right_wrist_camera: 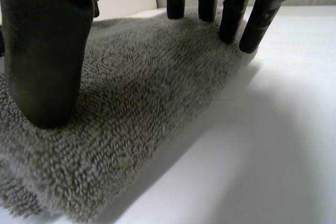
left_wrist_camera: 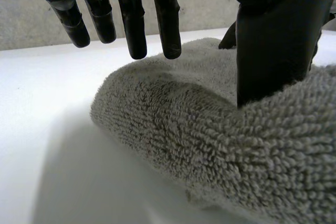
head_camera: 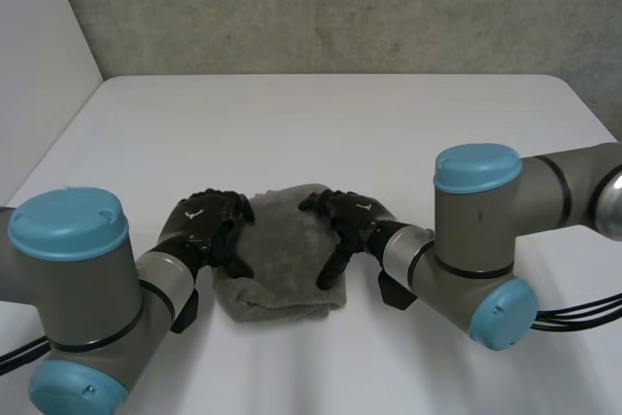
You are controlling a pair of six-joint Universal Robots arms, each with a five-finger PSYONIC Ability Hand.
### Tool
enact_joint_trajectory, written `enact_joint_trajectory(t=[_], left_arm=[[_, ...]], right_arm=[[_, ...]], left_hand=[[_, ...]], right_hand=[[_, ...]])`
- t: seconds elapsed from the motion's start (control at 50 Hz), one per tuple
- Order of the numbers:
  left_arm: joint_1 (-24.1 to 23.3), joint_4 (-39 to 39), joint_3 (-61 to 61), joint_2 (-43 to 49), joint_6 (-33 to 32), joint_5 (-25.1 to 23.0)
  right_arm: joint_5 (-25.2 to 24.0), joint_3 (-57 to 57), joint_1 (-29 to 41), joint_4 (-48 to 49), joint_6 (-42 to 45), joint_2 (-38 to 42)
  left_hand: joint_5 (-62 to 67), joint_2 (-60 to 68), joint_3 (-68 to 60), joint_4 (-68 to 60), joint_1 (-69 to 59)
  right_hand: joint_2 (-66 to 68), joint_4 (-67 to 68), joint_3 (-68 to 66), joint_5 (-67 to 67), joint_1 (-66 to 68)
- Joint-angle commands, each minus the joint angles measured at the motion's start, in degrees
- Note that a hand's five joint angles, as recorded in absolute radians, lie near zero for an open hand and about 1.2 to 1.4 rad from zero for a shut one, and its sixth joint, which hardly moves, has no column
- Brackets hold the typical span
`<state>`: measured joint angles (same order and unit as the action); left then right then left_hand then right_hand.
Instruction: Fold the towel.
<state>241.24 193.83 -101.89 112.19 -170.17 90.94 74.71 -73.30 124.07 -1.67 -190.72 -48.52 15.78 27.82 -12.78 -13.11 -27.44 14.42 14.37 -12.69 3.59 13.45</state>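
Note:
A grey towel [head_camera: 282, 274] lies folded into a small thick pad near the table's front edge, between my two hands. My left hand [head_camera: 206, 225] is at its left side. In the left wrist view its fingers [left_wrist_camera: 132, 19] hang straight just above the towel [left_wrist_camera: 178, 140], while its thumb [left_wrist_camera: 273, 45] presses down on the pile. My right hand [head_camera: 352, 221] is at the towel's right side. There the thumb [right_wrist_camera: 47, 56] rests on the towel [right_wrist_camera: 152, 93] and the straight fingers [right_wrist_camera: 231, 9] touch its top near the edge. Neither hand grips the cloth.
The white table [head_camera: 321, 133] stretches bare behind the towel to a grey wall [head_camera: 340, 7]. Both grey arms with light-blue caps [head_camera: 68, 225] [head_camera: 476, 170] flank the towel at the front.

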Motion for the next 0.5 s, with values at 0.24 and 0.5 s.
enact_joint_trajectory(t=[0.24, 0.5], left_arm=[[-0.33, 4.54, 0.64, 7.08, -7.98, 0.12], [-0.16, 4.36, 1.78, 1.90, -7.98, 1.70]], right_arm=[[7.90, 2.20, 0.39, -0.26, 8.43, 2.03], [5.27, -1.48, 0.65, 0.09, 8.52, -3.76]], left_hand=[[-0.77, -2.81, 2.78, 3.11, 2.42], [-2.77, -4.81, 2.78, 3.11, 4.43]], right_hand=[[-4.42, -4.37, 2.69, -3.59, -3.45], [-4.42, -4.37, 2.69, -3.59, -3.45]])
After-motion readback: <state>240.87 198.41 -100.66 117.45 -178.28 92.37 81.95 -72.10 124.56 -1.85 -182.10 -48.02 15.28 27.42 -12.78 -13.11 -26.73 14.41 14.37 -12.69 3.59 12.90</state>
